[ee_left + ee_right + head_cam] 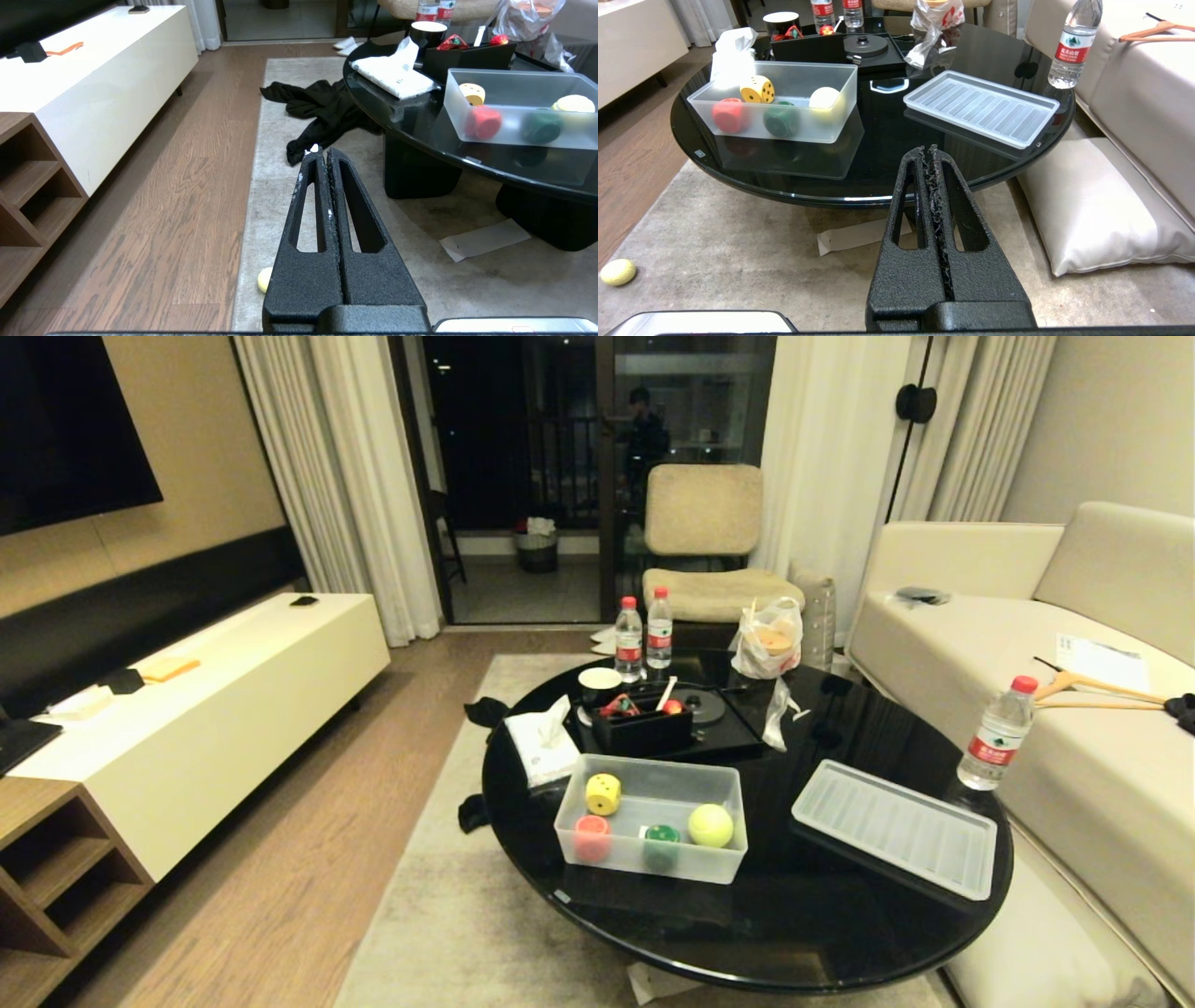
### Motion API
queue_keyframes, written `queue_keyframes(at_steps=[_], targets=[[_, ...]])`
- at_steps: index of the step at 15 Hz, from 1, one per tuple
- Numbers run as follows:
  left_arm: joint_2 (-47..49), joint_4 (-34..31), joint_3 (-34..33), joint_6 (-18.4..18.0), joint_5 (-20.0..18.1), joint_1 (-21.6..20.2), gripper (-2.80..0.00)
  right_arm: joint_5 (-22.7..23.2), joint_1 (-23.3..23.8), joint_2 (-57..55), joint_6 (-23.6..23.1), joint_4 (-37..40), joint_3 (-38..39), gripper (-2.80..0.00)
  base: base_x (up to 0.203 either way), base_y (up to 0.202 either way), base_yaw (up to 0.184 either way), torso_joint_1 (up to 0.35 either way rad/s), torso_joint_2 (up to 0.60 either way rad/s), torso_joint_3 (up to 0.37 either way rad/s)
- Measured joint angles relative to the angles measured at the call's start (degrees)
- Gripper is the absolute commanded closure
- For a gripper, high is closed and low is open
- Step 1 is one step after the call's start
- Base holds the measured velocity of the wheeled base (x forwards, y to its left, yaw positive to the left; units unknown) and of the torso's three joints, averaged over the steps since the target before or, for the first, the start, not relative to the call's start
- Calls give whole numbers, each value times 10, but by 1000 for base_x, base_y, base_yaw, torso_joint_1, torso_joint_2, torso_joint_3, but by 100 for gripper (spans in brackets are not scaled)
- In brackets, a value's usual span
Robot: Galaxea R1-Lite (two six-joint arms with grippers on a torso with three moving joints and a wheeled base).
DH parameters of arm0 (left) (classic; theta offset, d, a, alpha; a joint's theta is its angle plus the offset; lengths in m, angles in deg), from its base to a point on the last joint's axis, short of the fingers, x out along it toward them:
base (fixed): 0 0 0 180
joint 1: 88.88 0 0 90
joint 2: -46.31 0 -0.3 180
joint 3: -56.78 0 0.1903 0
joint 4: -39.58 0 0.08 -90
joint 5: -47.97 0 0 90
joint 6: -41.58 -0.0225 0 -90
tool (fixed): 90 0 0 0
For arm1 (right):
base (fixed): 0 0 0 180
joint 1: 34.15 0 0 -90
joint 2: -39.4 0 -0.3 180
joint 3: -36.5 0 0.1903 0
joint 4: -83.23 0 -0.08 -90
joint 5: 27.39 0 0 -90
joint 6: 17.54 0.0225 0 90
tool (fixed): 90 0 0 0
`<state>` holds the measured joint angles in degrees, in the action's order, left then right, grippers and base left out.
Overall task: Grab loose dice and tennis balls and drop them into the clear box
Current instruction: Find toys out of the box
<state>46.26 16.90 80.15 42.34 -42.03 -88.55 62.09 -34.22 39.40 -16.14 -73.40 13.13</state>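
The clear box [621, 854] stands open on the round black table [812, 915], its ribbed lid [893, 828] lying to its right. Inside it are one tennis ball [710, 825] and a yellow, a red and a green spotted cube. Another tennis ball [617, 272] lies on the rug near the wood floor, half hidden behind my left gripper [322, 151] in the left wrist view. No loose dice are in view. Both grippers hang low in front of the table, outside the head view. The left is shut and empty, and so is the right gripper [927, 150].
Behind the box are a black organiser box [642, 726], a tissue pack [541, 747], water bottles [629, 639] and a plastic bag [767, 639]. A black cloth [322, 107] and a paper [483, 239] lie on the rug. A cushion [1097, 205] and sofa flank the right, a white cabinet [233, 700] the left.
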Motion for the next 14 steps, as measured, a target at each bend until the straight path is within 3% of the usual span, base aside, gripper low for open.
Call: queue_keyframes(at_steps=[14], targets=[[0,0,0,0,0,0,0,0,0,0,-3,0,0,0,0,0,0,0,0,0]])
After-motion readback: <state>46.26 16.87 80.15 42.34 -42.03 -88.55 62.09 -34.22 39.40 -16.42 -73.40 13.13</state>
